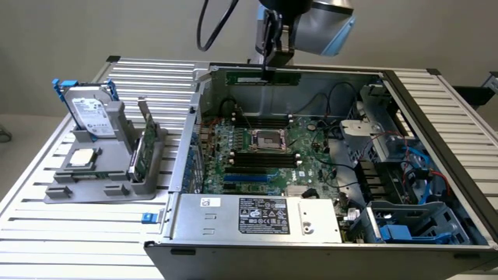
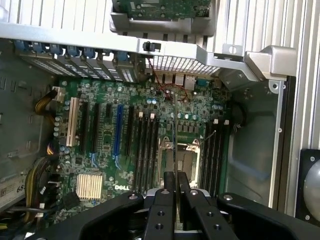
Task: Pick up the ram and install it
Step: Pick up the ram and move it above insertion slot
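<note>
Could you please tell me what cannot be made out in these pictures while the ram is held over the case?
- The ram: chips too small in the exterior view, edge-on in the gripper in the wrist view.
- Hard drive: label too small to read, exterior view.
- Memory slots: one end hidden behind the gripper, wrist view.

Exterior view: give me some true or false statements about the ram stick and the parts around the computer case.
1. The tool holds the long thin green ram stick above the open grey computer case. True.
2. The ram stick sits in a slot of the green motherboard. False: it is in the tool, clear of the board.
3. The silver hard drive with blue rails stands in the grey plastic holder. True.
4. That holder lies on the exterior view's right of the case. False: on its left.
</note>
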Controlling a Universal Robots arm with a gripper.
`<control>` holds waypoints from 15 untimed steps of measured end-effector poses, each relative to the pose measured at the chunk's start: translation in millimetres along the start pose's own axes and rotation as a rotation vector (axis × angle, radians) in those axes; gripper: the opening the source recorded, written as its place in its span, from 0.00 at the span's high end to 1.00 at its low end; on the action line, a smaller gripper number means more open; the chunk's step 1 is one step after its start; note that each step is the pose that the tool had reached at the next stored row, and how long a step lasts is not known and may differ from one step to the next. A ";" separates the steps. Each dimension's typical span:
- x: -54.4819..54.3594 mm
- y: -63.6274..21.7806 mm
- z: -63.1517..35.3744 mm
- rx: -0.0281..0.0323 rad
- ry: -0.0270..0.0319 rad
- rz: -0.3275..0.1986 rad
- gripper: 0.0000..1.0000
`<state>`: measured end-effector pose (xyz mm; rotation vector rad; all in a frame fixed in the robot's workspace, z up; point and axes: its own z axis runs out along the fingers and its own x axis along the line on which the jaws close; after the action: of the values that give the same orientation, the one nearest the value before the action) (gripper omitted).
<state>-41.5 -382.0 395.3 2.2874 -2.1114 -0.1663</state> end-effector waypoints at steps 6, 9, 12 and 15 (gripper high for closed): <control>-1.0 -1.7 0.5 0.0081 -0.0022 0.029 0.86; -1.8 -2.6 0.5 0.0144 -0.0029 0.041 0.86; -3.0 -3.6 0.5 0.0230 -0.0032 0.051 0.86; -4.3 -4.7 0.5 0.0332 -0.0034 0.060 0.86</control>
<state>-37.3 -377.3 394.6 2.2399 -2.1976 -0.1349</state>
